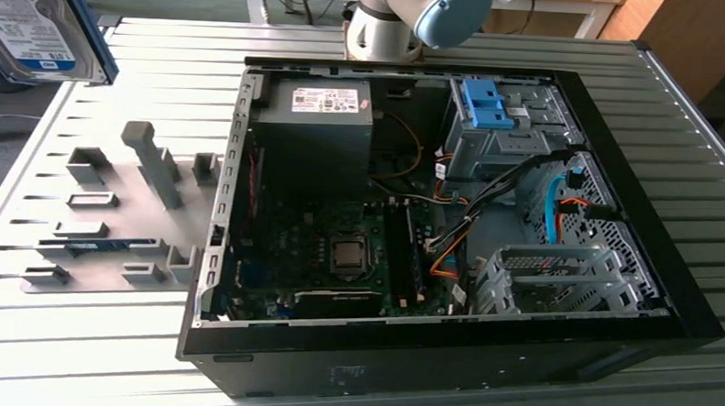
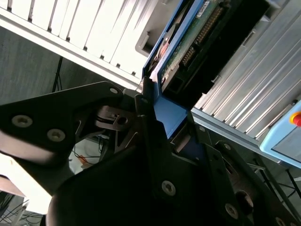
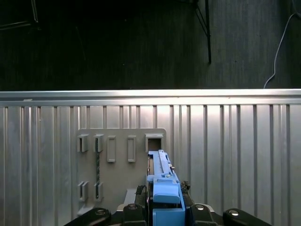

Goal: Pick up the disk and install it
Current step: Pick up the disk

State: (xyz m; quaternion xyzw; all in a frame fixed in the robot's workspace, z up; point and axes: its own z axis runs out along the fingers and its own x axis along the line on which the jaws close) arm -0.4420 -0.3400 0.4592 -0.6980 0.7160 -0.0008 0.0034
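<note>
Silver disk point(image 1: 34, 23), blue-railed, white-and-blue labelled

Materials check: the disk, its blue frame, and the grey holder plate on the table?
The disk: silvery casing under a glossy paper label, probably metal. The blue frame: uniform bright blue, moulded clips, satin look, so plastic. The holder plate: dull grey with a soft sheen like the ribbed table; aluminium seems likely, though painted or printed plastic can't be ruled out.
</note>
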